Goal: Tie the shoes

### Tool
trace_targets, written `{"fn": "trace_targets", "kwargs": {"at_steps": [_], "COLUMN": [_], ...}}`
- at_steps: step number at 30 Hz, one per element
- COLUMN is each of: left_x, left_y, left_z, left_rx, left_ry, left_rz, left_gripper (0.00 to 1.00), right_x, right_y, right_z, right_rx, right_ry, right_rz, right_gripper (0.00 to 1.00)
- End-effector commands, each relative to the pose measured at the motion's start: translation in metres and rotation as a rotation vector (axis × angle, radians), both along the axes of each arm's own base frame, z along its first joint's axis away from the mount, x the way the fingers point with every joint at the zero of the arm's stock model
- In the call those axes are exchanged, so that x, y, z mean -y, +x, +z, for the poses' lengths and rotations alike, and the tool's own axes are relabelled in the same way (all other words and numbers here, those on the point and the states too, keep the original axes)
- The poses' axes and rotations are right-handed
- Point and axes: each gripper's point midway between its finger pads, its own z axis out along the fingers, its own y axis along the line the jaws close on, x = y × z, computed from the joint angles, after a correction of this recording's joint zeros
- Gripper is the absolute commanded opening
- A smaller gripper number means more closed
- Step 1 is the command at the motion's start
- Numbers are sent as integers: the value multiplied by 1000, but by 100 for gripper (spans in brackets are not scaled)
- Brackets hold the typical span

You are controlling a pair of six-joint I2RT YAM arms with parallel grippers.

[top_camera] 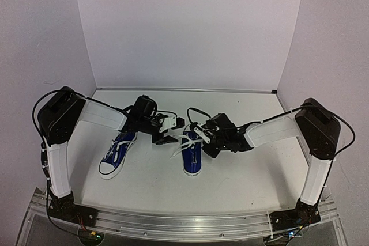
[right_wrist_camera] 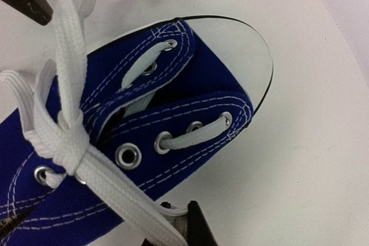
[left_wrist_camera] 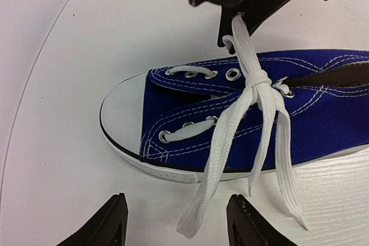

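Observation:
Two blue sneakers with white laces lie on the white table: the left shoe (top_camera: pixel 117 156) and the right shoe (top_camera: pixel 193 158). Both grippers work at the right shoe (left_wrist_camera: pixel 242 113), whose laces cross in one knot (left_wrist_camera: pixel 259 80) over the tongue. My left gripper (left_wrist_camera: pixel 179 226) is open beside the shoe's side, and a flat lace end (left_wrist_camera: pixel 199 214) lies loose between its fingers. My right gripper (right_wrist_camera: pixel 179 226) is shut on the other lace (right_wrist_camera: pixel 115 191) and holds it taut from the knot. In the left wrist view the right gripper (left_wrist_camera: pixel 242 10) shows above the shoe.
White walls close in the table at the back and on both sides. The left shoe lies under my left arm (top_camera: pixel 104 113), its toe toward the near edge. A metal rail (top_camera: pixel 184 226) runs along the near edge.

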Motion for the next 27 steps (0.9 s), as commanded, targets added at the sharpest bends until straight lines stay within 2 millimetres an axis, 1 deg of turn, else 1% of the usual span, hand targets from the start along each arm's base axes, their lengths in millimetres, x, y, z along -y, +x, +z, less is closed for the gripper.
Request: {"fn": "trace_targets", "kwargs": {"at_steps": [1,9,11,15,19,21,23,26,27], "left_x": [6,14,14,21,31,34,34,29,27], "left_y": [6,8,8,4,1,0,1,3,3], "left_z": [20,16,12,5,1,0,1,2,3], "left_rx": [56,61,56,62,79,87,91,102,108], "left_ry": [-34,-25,-10,7,13,15,12,10,12], "left_rz": [-37,-53,-52,-62,-68,-61,-49,-15,-8], "left_gripper": [60,53,53,56,55,52,45,29,22], "right_x": [-2,-2,-2,-2,-2,-2,-2,1,2], "right_y": [6,5,5,5,5,5,5,5,5], "right_z": [35,33,32,29,27,26,26,23,21], "right_rx": [76,56,54,46,39,38,37,31,30], "right_ry": [56,65,63,60,59,60,58,44,39], "right_rz": [-28,-40,-42,-45,-48,-50,-53,-59,-65], "right_gripper": [0,0,0,0,0,0,0,0,0]}}
